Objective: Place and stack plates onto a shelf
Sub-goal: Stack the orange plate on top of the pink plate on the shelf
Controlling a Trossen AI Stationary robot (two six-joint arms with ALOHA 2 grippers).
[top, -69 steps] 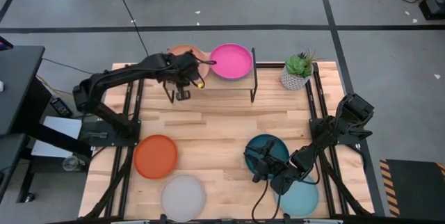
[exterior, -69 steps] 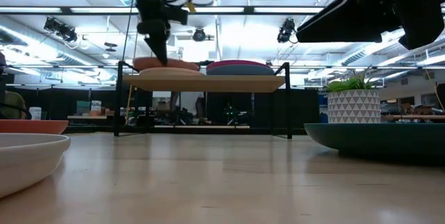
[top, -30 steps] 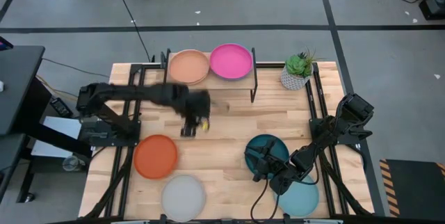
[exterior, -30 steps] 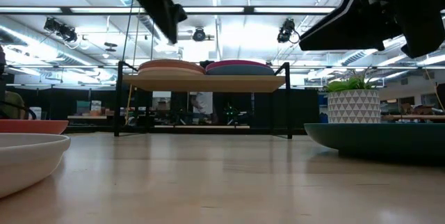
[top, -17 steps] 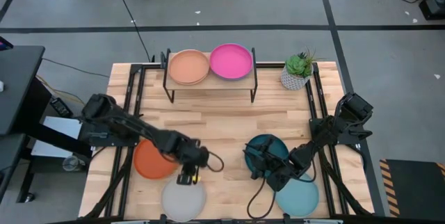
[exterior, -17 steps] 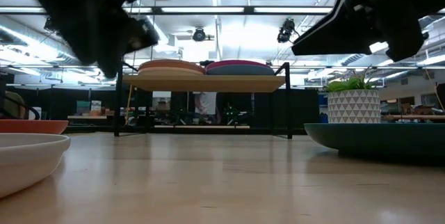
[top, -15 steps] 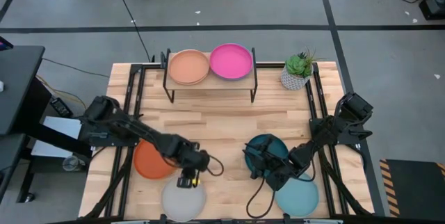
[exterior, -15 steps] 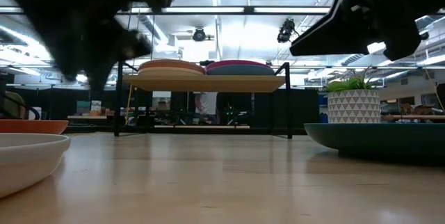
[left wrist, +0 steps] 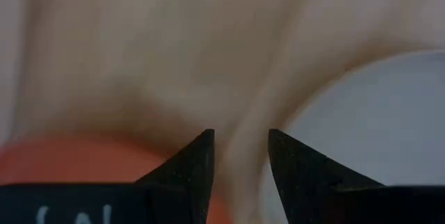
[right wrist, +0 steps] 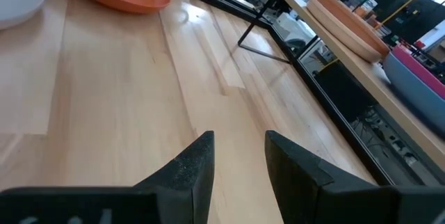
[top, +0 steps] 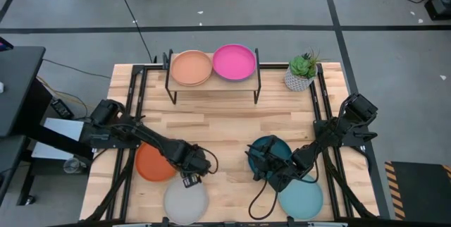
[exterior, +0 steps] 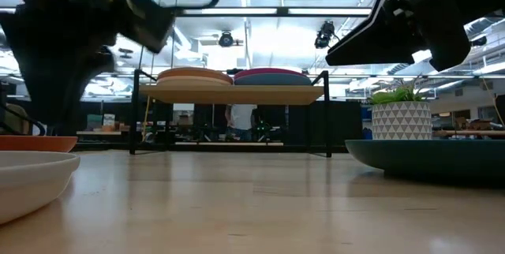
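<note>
The shelf (top: 211, 84) stands at the table's far edge. On it a terracotta plate (top: 192, 68) tops a stack at the left and a magenta plate (top: 234, 62) another at the right. On the table's near half lie an orange plate (top: 149, 163), a light grey plate (top: 186, 201), a dark teal plate (top: 273, 149) and a pale aqua plate (top: 303, 199). My left gripper (top: 189, 179) hangs part open, low over bare wood between the orange plate (left wrist: 76, 158) and the grey plate (left wrist: 375, 120). My right gripper (top: 259, 168) is part open, well above the dark teal plate's left rim, holding nothing.
A potted plant (top: 301, 72) stands to the right of the shelf. Black rails run along the table's left edge (top: 130, 114) and right edge (top: 324, 107). Bare wood lies between the shelf and the near plates (top: 225, 125).
My left gripper has swung from the shelf toward the near edge and come down, ending between the orange and grey plates. Its fingers have opened partway. The terracotta plate has settled onto its stack; the other plates have not moved.
</note>
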